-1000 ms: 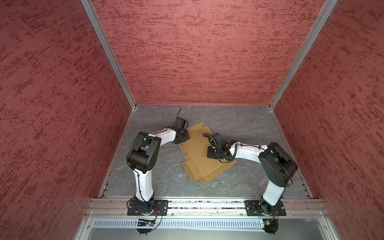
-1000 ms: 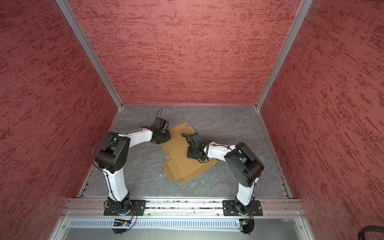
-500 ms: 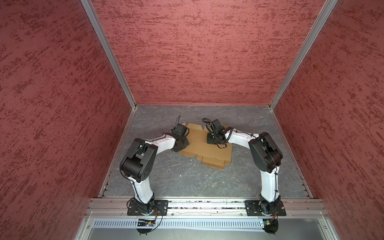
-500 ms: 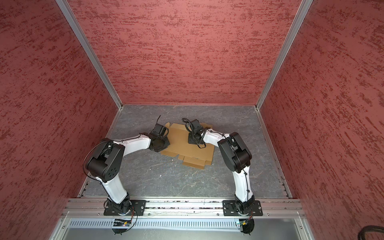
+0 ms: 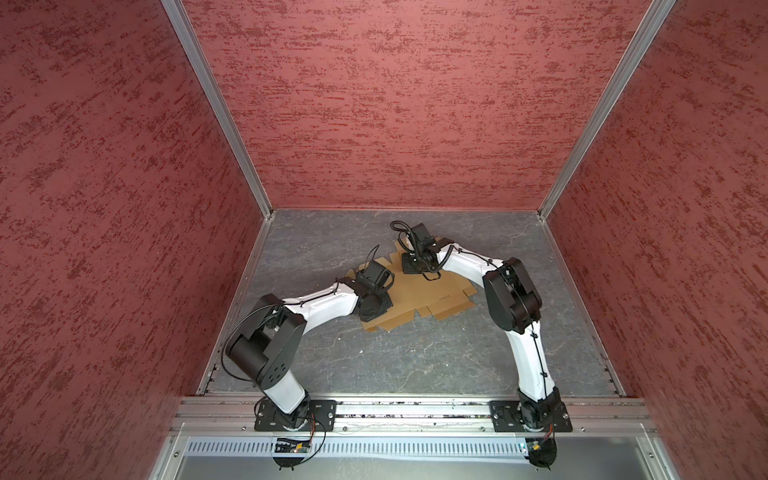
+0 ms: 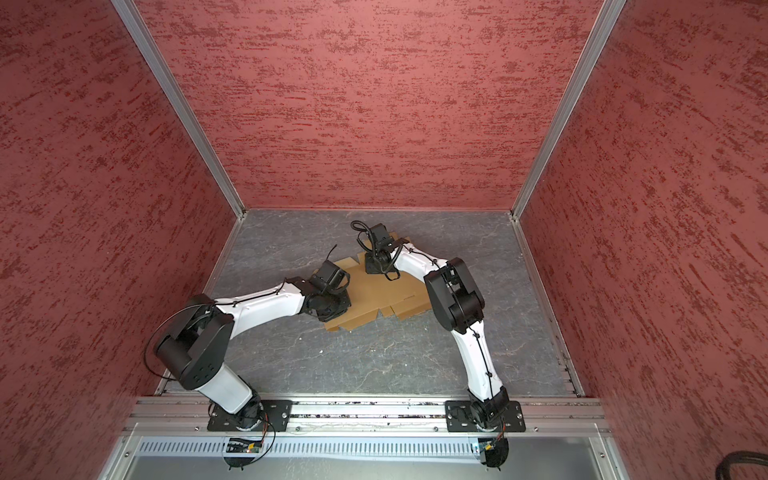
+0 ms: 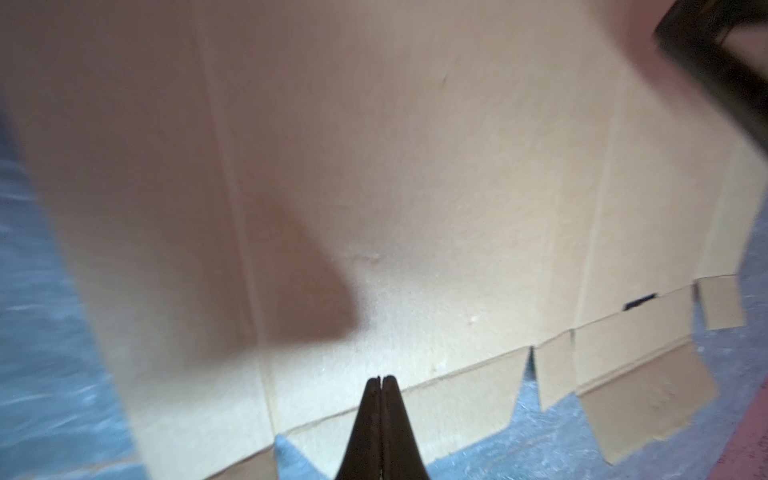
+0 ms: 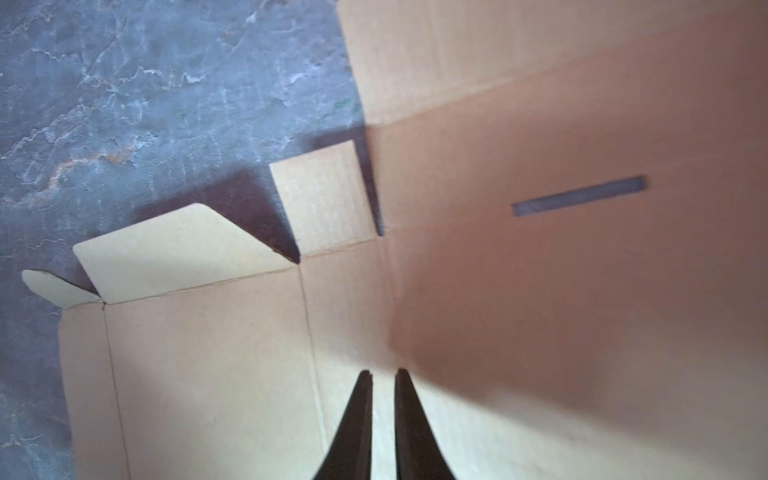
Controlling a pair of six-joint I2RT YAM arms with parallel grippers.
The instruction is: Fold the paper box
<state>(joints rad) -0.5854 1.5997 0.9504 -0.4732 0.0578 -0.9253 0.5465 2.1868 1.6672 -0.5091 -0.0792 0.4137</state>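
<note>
Nearest the front rail (image 5: 411, 409), the grey tabletop (image 5: 395, 361) lies bare, leaving room all round the paper box (image 5: 419, 297), which lies unfolded at mid-table. The left gripper (image 7: 380, 379), fingers pressed together, is over the box's near-left part. The right gripper (image 8: 383, 374), fingers narrowly parted and empty, is over its far edge. A second ago the sheet lay nearer the front, turned diagonally.

- paper box (image 5: 419, 297): tan corrugated cardboard, matt, unprinted.
- desk (image 5: 395, 365): grey marble-look top, smooth, dull sheen.
- walls (image 5: 395, 104): red, rough stucco-like texture, matt.
- rail (image 5: 415, 409): bare brushed metal.
- left arm (image 5: 324, 307), right arm (image 5: 469, 266): glossy white shells, matt black joints.
</note>
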